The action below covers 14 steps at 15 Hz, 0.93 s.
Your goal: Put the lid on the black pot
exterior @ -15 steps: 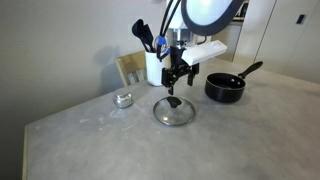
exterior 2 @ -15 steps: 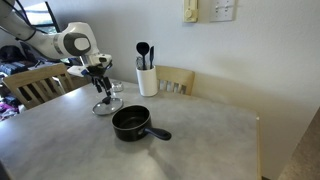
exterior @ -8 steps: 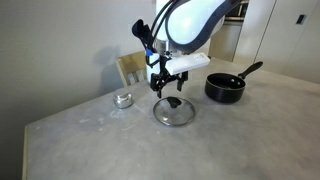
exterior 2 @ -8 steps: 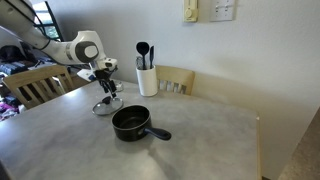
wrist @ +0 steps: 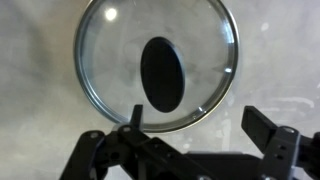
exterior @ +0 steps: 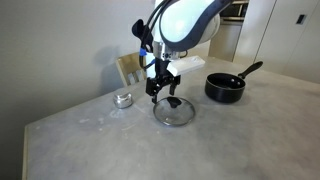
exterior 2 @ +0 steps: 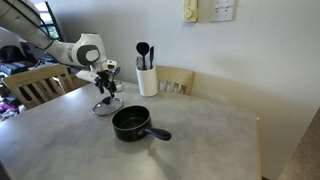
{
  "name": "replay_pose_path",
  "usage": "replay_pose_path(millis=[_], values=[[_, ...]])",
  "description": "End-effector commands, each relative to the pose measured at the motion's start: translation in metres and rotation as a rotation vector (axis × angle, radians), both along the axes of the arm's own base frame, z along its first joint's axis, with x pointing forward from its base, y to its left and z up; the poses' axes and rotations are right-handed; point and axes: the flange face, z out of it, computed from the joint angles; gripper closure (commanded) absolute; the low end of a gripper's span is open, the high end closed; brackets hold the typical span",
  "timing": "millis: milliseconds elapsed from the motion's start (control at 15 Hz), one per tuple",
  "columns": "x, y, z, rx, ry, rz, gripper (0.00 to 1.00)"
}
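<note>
The glass lid [exterior: 174, 111] with metal rim and black knob lies flat on the grey table; it also shows in an exterior view [exterior 2: 106, 106] and fills the wrist view [wrist: 157, 62]. My gripper [exterior: 163, 88] hangs just above the lid's far-left edge, open and empty; in the wrist view [wrist: 200, 130] its jaws stand wide apart below the lid's rim. It shows in an exterior view [exterior 2: 106, 88] over the lid. The black pot [exterior: 225, 88] with its long handle stands to the right of the lid, apart from it, and nearer the camera in an exterior view [exterior 2: 132, 123].
A white utensil holder [exterior 2: 147, 78] with black utensils stands at the back by the wall. A small silver tin [exterior: 123, 99] sits left of the lid. A wooden chair [exterior: 130, 68] is behind the table. The table edge [exterior: 40, 110] runs at left.
The arm has swung left and the gripper has shifted slightly left and come down lower over the lid. The lid and pot have not moved.
</note>
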Motion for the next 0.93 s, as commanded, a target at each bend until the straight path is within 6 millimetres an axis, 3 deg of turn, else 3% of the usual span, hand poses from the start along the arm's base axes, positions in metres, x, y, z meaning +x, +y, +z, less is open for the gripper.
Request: replay_pose_path(millis=[0,867], values=[[0.001,0.0,0.0,0.0,0.001,0.005,0.0],[-0.006,-0.012,-0.009,-0.046,0.053,0.126,0.0]])
